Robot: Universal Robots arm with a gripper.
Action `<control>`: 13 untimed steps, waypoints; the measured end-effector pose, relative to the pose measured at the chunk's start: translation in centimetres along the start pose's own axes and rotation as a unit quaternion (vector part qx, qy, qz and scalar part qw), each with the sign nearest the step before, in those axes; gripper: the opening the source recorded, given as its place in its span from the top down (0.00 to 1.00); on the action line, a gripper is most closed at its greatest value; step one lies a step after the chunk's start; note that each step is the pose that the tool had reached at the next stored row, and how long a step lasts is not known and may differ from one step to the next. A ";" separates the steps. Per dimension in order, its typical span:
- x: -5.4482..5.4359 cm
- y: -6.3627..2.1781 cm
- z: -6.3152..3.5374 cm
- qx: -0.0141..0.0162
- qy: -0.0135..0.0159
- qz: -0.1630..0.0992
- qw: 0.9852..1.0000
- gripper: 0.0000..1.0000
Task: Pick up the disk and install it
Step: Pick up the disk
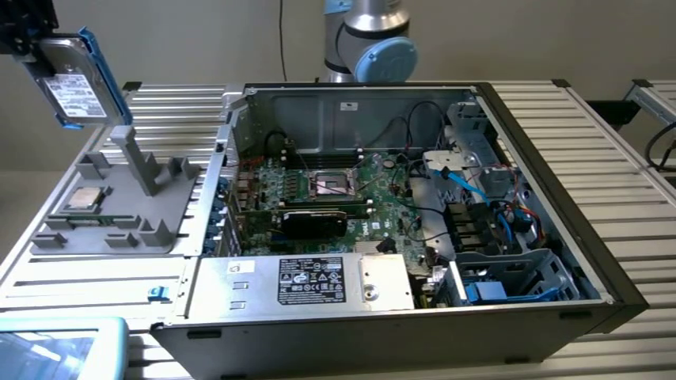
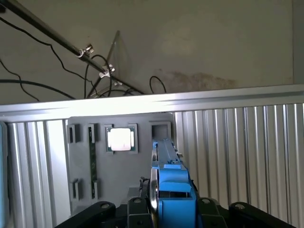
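Above grey tray (image 1: pixel 66 239), disk (image 1: pixel 76 89) in end effector (image 2: pixel 169 212)

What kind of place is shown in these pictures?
Probably a robotics lab bench for computer assembly: an open computer case sits on a ribbed metal table, beside a grey fixture tray, with a robot arm behind it.

In the exterior view the gripper (image 1: pixel 24 38) is cut off by the top corner on the exterior view's left, and the print on the label of the disk (image 1: pixel 76 83) is too small to read. The arm (image 1: pixel 370 43) runs out past the top edge, and a blue-rimmed thing (image 1: pixel 58 348) in the bottom corner is cropped too far to identify. In the wrist view the disk, seen edge-on, is cut by the picture's edge and hides part of the grey fixture (image 2: pixel 118 175) behind it.
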State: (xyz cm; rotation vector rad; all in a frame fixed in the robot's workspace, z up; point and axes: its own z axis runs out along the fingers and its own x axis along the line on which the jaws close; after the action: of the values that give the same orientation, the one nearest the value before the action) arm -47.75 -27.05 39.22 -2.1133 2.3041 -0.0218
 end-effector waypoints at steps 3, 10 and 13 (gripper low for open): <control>-0.1 -0.67 -0.93 0.000 0.000 0.000 1.000 0.63; -0.2 -2.41 -2.56 0.000 0.000 0.000 1.000 0.63; -0.3 -3.24 -3.12 0.001 0.000 0.000 1.000 0.63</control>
State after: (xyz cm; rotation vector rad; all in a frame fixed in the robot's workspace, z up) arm -44.56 -27.05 42.41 -2.1127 2.3036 -0.0233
